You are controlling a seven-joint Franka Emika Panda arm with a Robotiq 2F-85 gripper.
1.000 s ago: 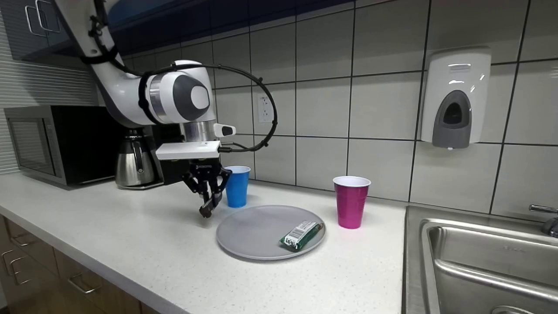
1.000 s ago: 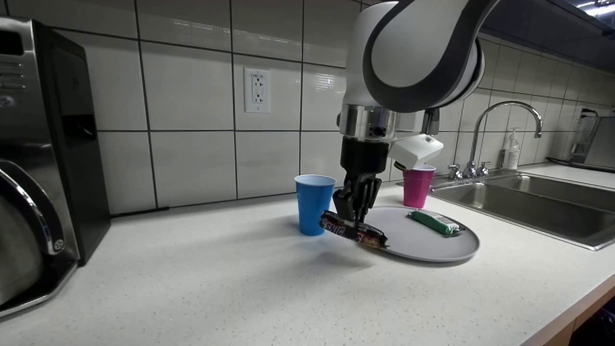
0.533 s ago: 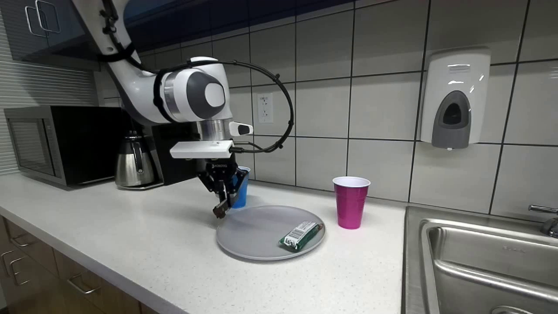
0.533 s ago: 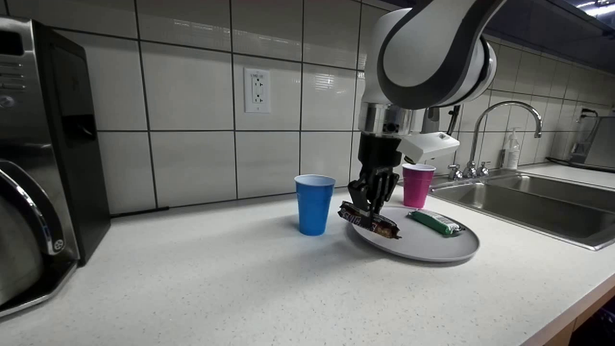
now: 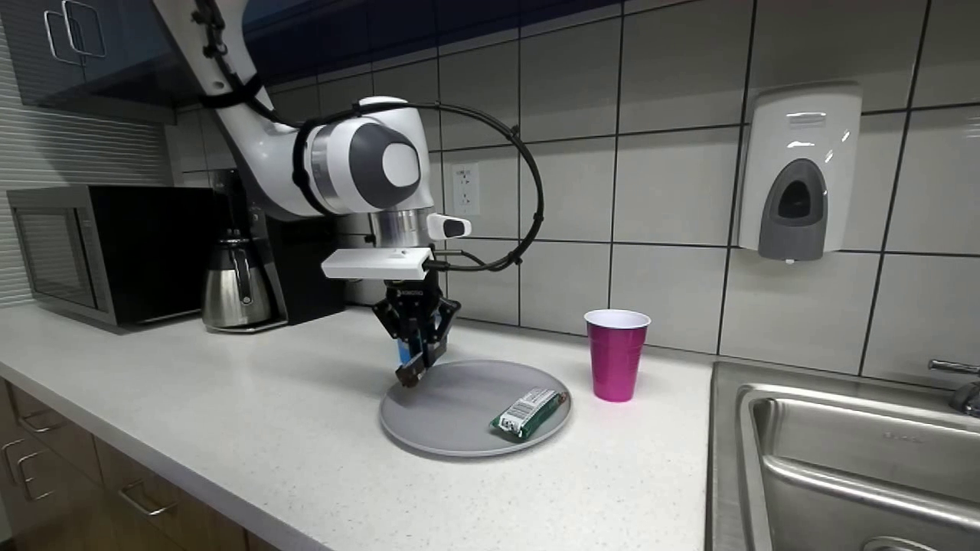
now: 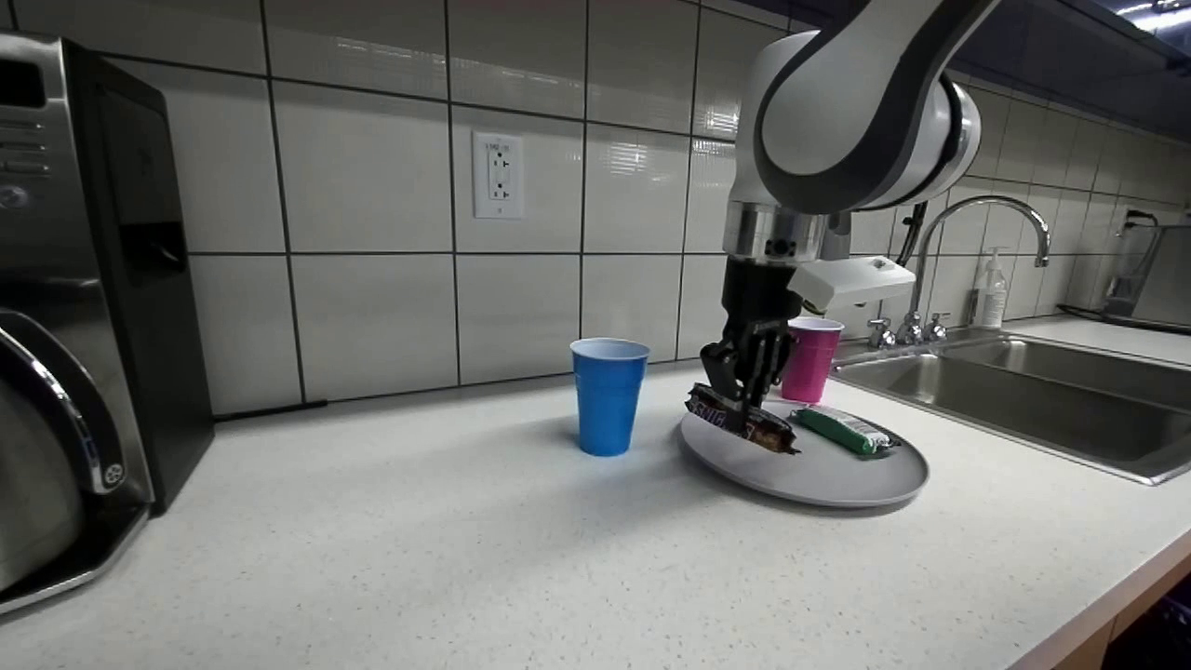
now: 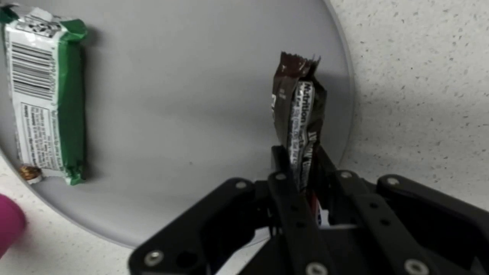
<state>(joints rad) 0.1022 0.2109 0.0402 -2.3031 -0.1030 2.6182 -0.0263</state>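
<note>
Pale worktop (image 6: 419, 540) below, and the fingers (image 7: 286, 202) are clamped on the dark candy bar (image 7: 300, 110), plate (image 7: 183, 107) beneath them: this looks like the carrying step, next move probably wanting a slow, level touch!

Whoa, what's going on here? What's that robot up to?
A robot arm has its gripper closed on a brown-wrapped bar, holding it over the gray plate, near the rim. A green-and-white bar lies on the plate. A blue cup and a pink cup stand nearby on the counter.
</note>
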